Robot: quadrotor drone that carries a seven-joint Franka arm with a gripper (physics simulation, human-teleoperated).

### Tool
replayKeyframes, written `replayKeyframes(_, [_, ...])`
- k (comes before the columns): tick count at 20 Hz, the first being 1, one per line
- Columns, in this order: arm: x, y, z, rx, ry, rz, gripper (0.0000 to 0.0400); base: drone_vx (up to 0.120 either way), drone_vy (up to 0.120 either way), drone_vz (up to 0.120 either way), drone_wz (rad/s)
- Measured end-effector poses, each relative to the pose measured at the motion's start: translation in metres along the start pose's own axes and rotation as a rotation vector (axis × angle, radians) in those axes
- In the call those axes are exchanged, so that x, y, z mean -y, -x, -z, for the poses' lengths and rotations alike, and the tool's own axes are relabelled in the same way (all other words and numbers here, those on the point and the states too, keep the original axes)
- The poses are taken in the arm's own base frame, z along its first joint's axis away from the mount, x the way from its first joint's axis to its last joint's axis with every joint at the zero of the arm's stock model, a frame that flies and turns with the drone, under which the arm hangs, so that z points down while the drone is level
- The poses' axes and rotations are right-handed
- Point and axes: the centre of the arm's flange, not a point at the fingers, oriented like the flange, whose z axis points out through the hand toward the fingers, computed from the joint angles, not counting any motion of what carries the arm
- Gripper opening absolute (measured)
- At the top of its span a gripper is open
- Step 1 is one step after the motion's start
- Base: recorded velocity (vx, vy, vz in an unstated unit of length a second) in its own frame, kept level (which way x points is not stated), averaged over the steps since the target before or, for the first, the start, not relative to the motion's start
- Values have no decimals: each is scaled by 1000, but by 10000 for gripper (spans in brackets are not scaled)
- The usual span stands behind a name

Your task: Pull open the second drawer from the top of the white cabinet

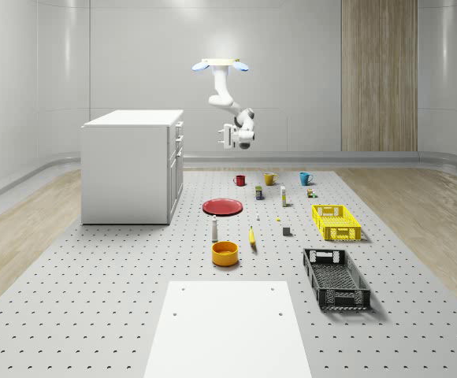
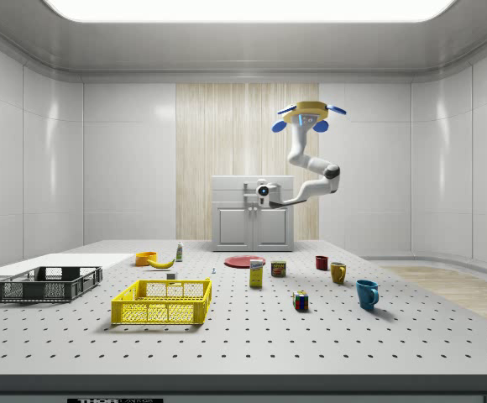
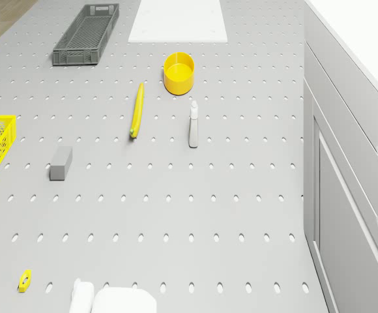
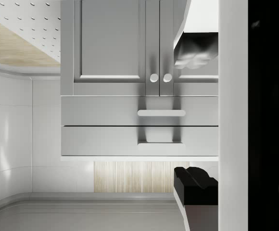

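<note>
Drawer, whole-scene view: the second drawer (image 1: 178, 142) is on the cabinet's (image 1: 130, 169) front face, which faces this view's right; it looks shut, flush with the front.
Gripper, whole-scene view: the gripper (image 1: 223, 135) hangs in the air at about drawer height, pointing at the front, with a clear gap between them.
Drone, whole-scene view: the drone (image 1: 221, 65) hovers high above the floor (image 1: 94, 315) in front of the cabinet, above the level of its top, with the arm (image 1: 227, 98) bent down beneath it.
Side view: the cabinet front is seen head-on here. The gripper overlaps the drawer band near the middle, so the gap does not show. The drone hovers above and toward this view's right.
Drone view: the cabinet front runs along one edge. On the floor lie a banana (image 3: 137, 109), bowl (image 3: 178, 73), bottle (image 3: 193, 124), block (image 3: 60, 163) and grey crate (image 3: 86, 35). None is near the drawer.
Wrist view: the cabinet appears upside down. The second drawer lies between the door knobs (image 4: 159, 78) and the top drawer (image 4: 106, 140), and its handle (image 4: 161, 113) is plain.
Fingers, wrist view: one light finger (image 4: 197, 48) and one dark finger (image 4: 195, 185) stand wide apart, holding nothing. The handle's level falls between them, and neither touches it.
</note>
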Motion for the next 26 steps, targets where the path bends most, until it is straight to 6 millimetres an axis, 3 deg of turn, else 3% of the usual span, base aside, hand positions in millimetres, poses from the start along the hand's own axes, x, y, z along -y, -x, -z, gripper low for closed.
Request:
replayKeyframes(9, [0, 0, 0, 0, 0, 0, 300, 4, -98, 0, 0])
replayKeyframes(12, [0, 0, -3, 0, 0, 0, 300, 0, -13, 0, 0])
replayKeyframes(26, [0, 0, -65, 0, 0, 0, 300, 0, 0, 0, 0])
